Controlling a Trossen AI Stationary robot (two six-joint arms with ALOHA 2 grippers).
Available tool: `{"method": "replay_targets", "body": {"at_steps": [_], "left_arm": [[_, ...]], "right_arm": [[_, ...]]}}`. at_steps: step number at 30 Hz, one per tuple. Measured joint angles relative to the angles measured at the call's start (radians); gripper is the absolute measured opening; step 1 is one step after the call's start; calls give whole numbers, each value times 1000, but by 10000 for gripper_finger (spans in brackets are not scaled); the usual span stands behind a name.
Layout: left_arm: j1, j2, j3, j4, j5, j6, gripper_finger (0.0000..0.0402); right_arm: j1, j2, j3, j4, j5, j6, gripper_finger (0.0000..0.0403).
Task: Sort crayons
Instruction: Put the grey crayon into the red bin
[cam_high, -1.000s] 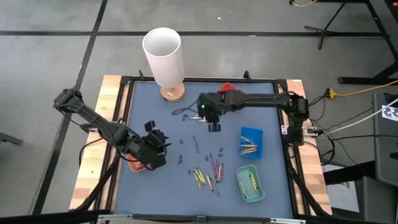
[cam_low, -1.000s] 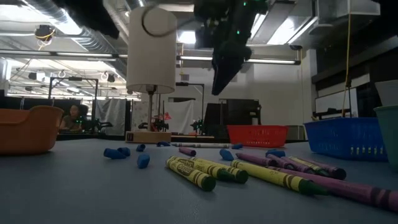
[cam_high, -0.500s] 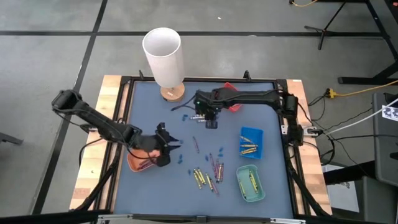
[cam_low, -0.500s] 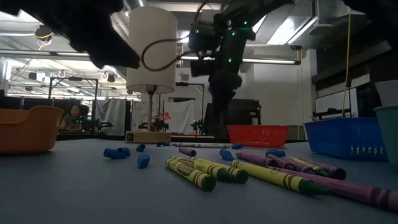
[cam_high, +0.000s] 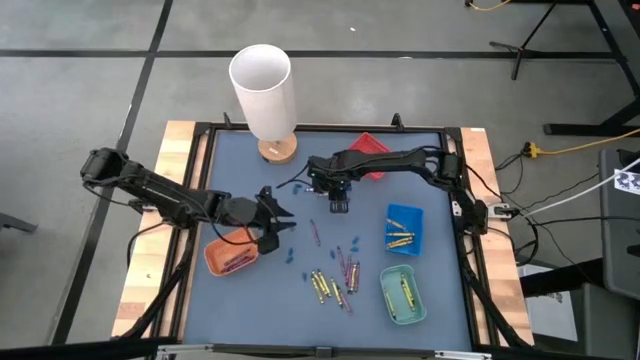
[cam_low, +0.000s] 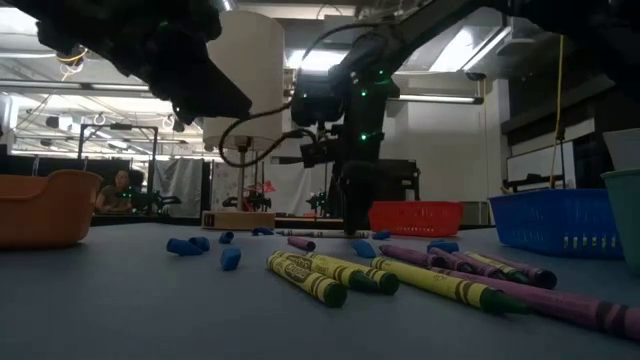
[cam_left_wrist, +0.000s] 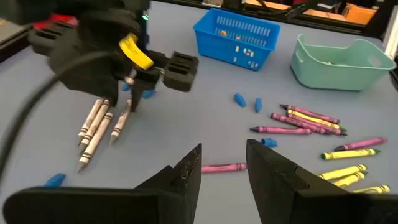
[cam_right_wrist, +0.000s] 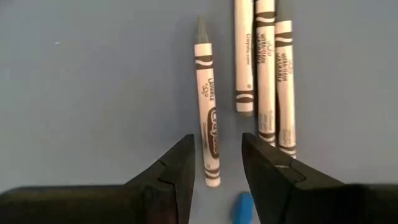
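— Hovering left gripper (cam_high: 283, 222) beside orange tray (cam_high: 232, 255), fingers apart, nothing held?
— Yes. Right gripper (cam_right_wrist: 216, 163) low over grey crayons (cam_right_wrist: 261, 68) mid-bench, parted, straddling one. Yellow and purple crayons (cam_high: 335, 278) loose nearer front.
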Motion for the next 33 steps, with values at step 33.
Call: {"method": "replay_targets", "body": {"at_steps": [33], "left_arm": [[31,0,0,17,0,-4,110]], "right_arm": [[1,16,5,-16,-2,-2,20]]}}
